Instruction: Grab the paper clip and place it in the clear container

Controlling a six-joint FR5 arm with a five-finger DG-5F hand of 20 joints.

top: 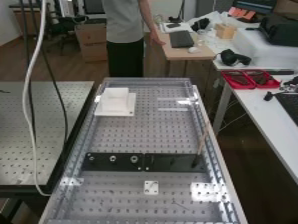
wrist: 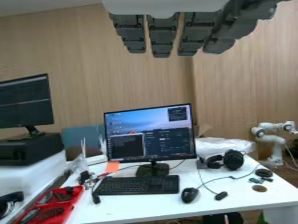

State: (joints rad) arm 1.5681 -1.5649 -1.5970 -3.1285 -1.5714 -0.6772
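In the wrist view the hand (wrist: 163, 35) is released, its fingers straight and apart. What looks like the clip (top: 180, 205) (too small to be sure) lies on the bench (top: 126, 200), near its near end, just beside the small white plate (top: 151, 187). Beyond both is a black strip (top: 110, 161), and farther off a white block (top: 116, 98)

My robot hand (wrist: 197, 31) has chunky, dark grey fingers (wrist: 162, 34), built in segments with small dark fittings at their sides and tapering to blunt tips; my smooth housing (wrist: 163, 6) beside them is pale and rounded.
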